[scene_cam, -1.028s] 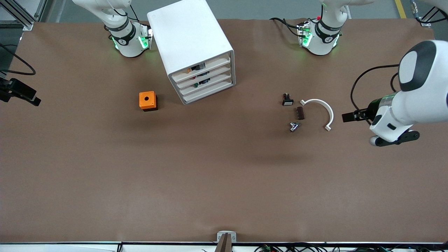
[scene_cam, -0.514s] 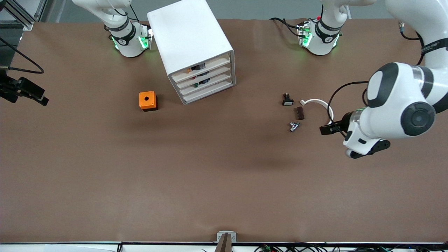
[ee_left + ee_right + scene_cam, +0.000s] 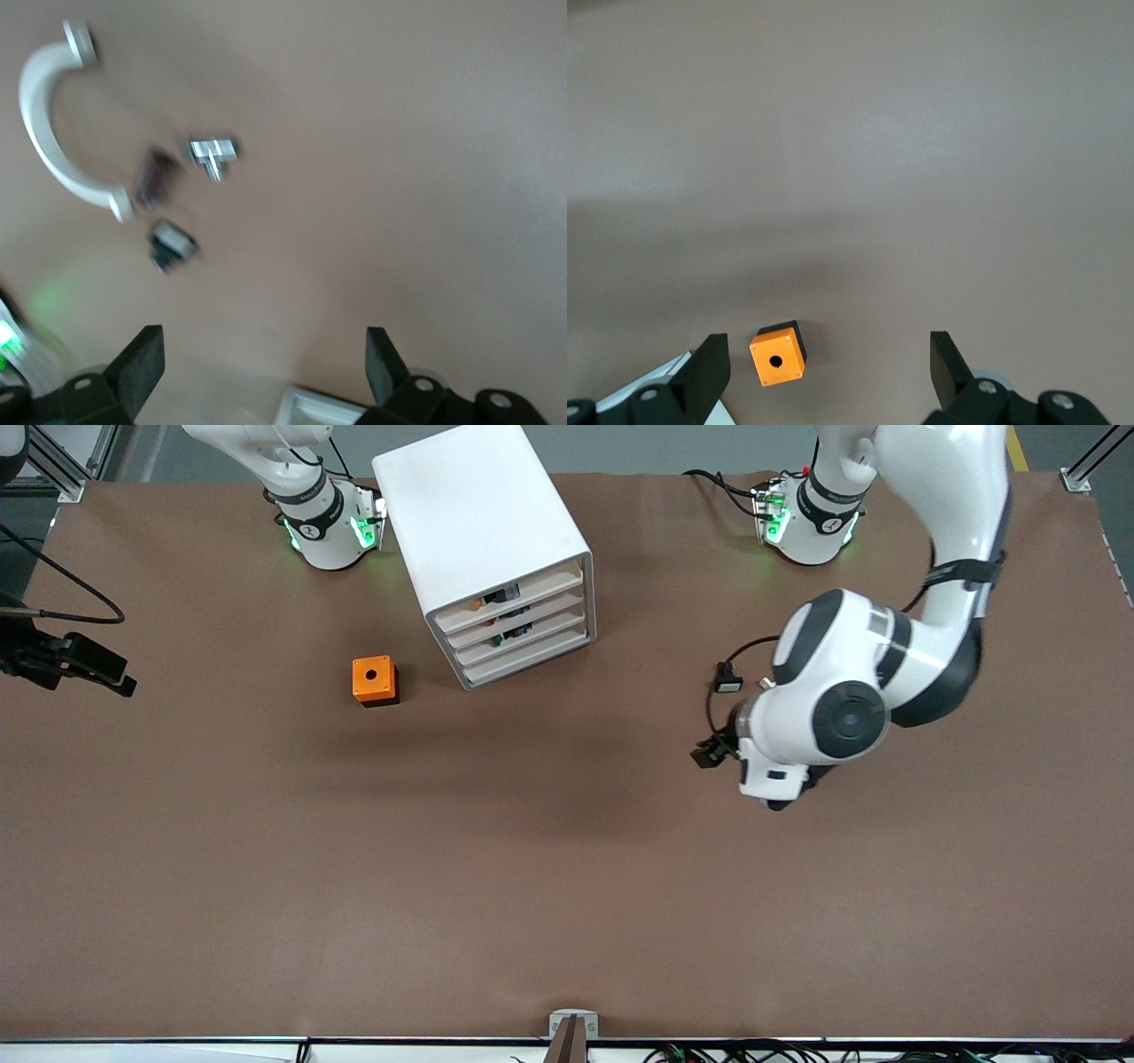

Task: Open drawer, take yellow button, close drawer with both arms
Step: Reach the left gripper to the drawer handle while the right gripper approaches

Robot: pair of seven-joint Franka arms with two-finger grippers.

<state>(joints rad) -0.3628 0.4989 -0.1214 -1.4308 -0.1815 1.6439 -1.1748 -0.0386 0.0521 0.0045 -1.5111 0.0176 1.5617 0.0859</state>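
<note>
The white cabinet (image 3: pixel 483 531) stands near the right arm's base, with its four trays all pushed in. The drawer (image 3: pixel 518 595) is the top one. A small orange spot in it (image 3: pixel 478 603) may be the button. My left gripper (image 3: pixel 706 755) is open and empty over the table, beside the small parts and toward the cabinet. In the left wrist view (image 3: pixel 261 367) its jaws are wide apart, and a cabinet corner (image 3: pixel 319 409) shows between them. My right gripper (image 3: pixel 122 682) is open and empty over the table's right-arm end. In the right wrist view (image 3: pixel 828 367) it is open.
An orange cube with a hole (image 3: pixel 374 680) sits near the cabinet and also shows in the right wrist view (image 3: pixel 778 354). Under the left arm lie a black part with a white cap (image 3: pixel 728 683), a white arc (image 3: pixel 53 124), a silver part (image 3: pixel 213 152) and a brown part (image 3: pixel 152 175).
The left arm has swung from its end of the table toward the middle and now covers most of the small parts. The right gripper has crept slightly toward the cabinet.
</note>
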